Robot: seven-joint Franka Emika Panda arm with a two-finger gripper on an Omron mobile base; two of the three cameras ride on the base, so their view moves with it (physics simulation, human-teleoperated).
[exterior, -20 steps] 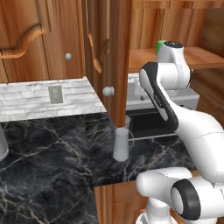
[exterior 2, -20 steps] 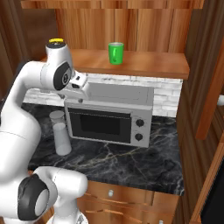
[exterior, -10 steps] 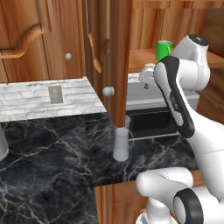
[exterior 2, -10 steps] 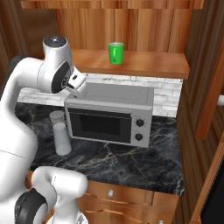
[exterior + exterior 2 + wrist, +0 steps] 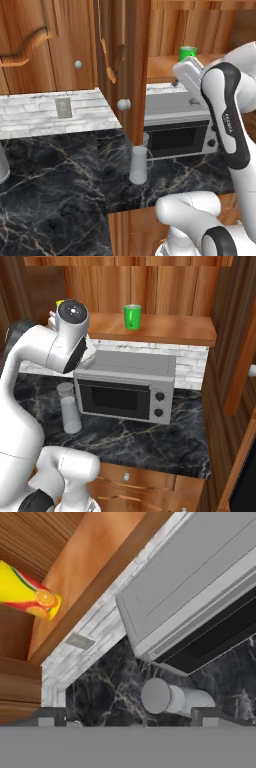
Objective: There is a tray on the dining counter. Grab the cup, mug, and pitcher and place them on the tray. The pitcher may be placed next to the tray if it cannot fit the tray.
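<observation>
A: What is the room looking like?

B: A wood-panelled kitchen, with a black marble table (image 5: 55, 190) running under the cabinets and a white brick backsplash (image 5: 35, 112) behind it.

A: Where is the pitcher?

B: The pitcher (image 5: 138, 165) is standing upright on the table, just in front of the microwave (image 5: 127, 387) at its left corner. In the hand view it is showing lying sideways (image 5: 172, 698) below the microwave's edge, because that camera is rolled.

A: And the cups?

B: A green cup (image 5: 132, 317) is sitting on the wooden shelf (image 5: 170, 331) above the microwave. A yellow cup with an orange-slice print (image 5: 27, 593) is resting on the same shelf, further left.

A: The tool?

B: The tool (image 5: 127, 716) is hanging above the pitcher, between shelf and microwave top, its jaws spreading wide and holding nothing.
</observation>
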